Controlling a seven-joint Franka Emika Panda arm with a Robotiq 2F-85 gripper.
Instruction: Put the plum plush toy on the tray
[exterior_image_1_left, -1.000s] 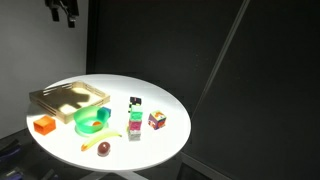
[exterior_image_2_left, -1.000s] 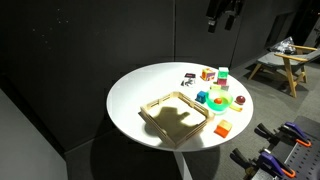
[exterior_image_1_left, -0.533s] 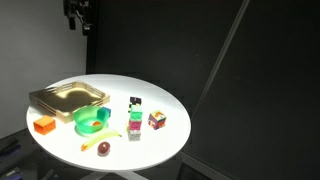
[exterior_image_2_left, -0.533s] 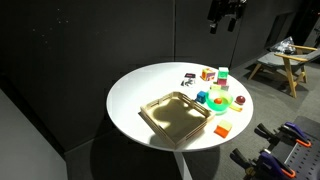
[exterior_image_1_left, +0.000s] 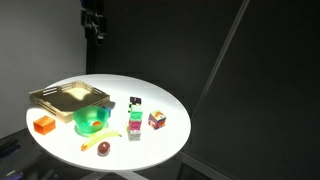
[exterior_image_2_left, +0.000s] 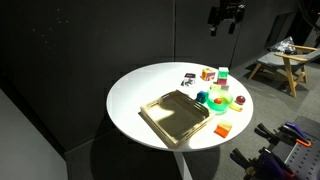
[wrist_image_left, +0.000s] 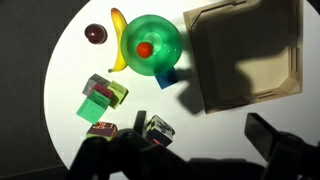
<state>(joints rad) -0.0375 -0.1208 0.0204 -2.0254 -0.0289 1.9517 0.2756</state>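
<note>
The plum plush toy (exterior_image_1_left: 103, 148) is a small dark reddish ball near the front edge of the round white table (exterior_image_1_left: 160, 100), beside a yellow banana (exterior_image_1_left: 108, 134). It also shows in the wrist view (wrist_image_left: 96, 35) and in an exterior view (exterior_image_2_left: 241, 101). The light-wood tray (exterior_image_1_left: 68, 97) lies empty at the table's side, next to the green bowl (exterior_image_1_left: 90, 120); the tray also shows in an exterior view (exterior_image_2_left: 178, 115) and in the wrist view (wrist_image_left: 245, 55). My gripper (exterior_image_1_left: 93, 22) hangs open and empty high above the table (exterior_image_2_left: 226, 15), its dark fingers at the bottom of the wrist view (wrist_image_left: 195, 150).
The green bowl (wrist_image_left: 152, 45) holds a small red-orange thing. An orange block (exterior_image_1_left: 43, 125) sits by the tray. A blue block (wrist_image_left: 165, 78), a green cube (wrist_image_left: 100, 100) and patterned cubes (wrist_image_left: 157, 128) (exterior_image_1_left: 157, 120) stand on the table's other half. Dark curtains surround the table.
My gripper has moved sideways high above the table, toward the middle. Its shadow has shifted across the tray. No object on the table has moved.
</note>
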